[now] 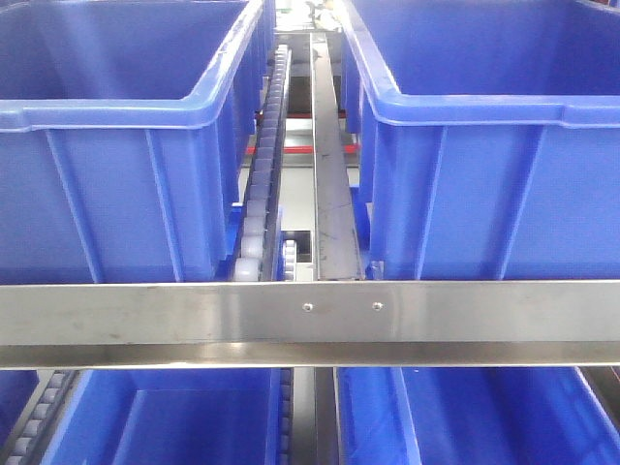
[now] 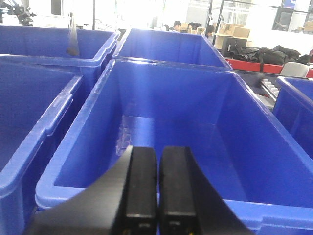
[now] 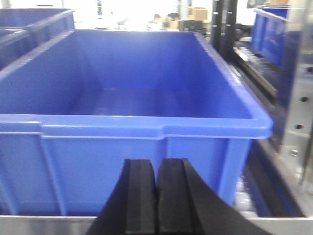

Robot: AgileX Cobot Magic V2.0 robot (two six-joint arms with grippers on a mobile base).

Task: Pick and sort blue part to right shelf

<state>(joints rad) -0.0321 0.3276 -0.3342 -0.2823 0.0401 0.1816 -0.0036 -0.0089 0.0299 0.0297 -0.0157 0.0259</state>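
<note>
No blue part shows in any view. My left gripper (image 2: pixel 159 149) is shut with nothing between its black fingers. It hangs over the near rim of a large blue bin (image 2: pixel 146 68). A faint pale patch (image 2: pixel 125 138) lies on that bin's floor, and I cannot tell what it is. My right gripper (image 3: pixel 157 161) is also shut and empty, low in front of the near wall of another blue bin (image 3: pixel 98 147) that looks empty. Neither gripper appears in the front view.
In the front view two blue bins (image 1: pixel 116 174) (image 1: pixel 484 184) stand side by side on a shelf behind a steel rail (image 1: pixel 310 315). A roller track (image 1: pixel 262 184) and a steel divider (image 1: pixel 329 174) run between them. More bins (image 1: pixel 174 426) sit below. A steel rack (image 3: pixel 298 122) stands right of the right arm.
</note>
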